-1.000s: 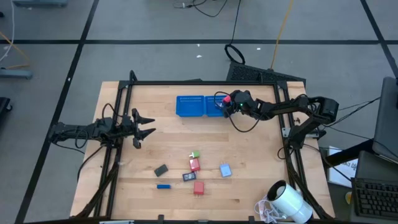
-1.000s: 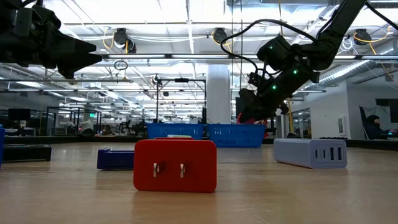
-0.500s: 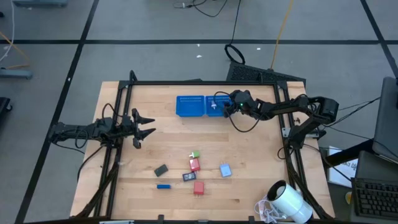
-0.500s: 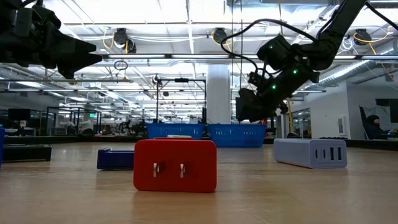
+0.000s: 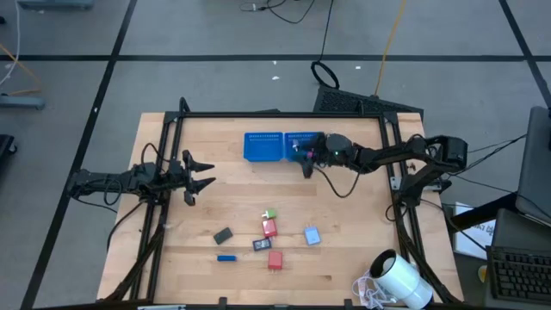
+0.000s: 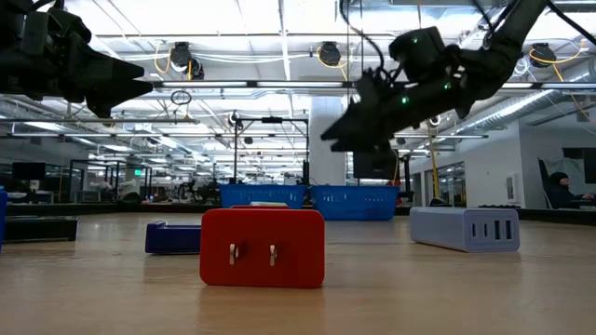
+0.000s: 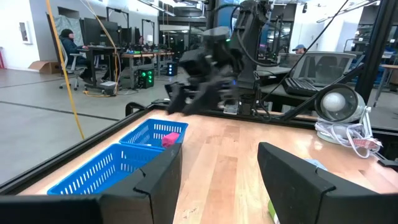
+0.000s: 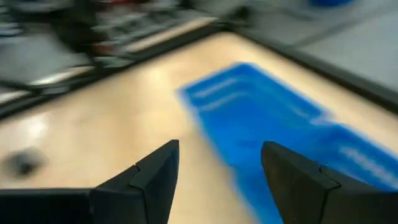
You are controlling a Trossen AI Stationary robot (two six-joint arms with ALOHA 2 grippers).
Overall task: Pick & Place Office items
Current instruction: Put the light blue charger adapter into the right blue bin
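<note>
Beside the blue tray (image 5: 284,146), my right pincer (image 5: 306,160) hangs released, empty; next: reach the bench items (image 5: 269,228).

Right claw (image 5: 304,160) spread, empty (left claw (image 5: 204,171) likewise, waiting aside).

The right wrist view was all blurred; the tray (image 8: 273,134) was only a blue smear. In the low view, the red block (image 6: 263,247) hid pieces behind it.
</note>
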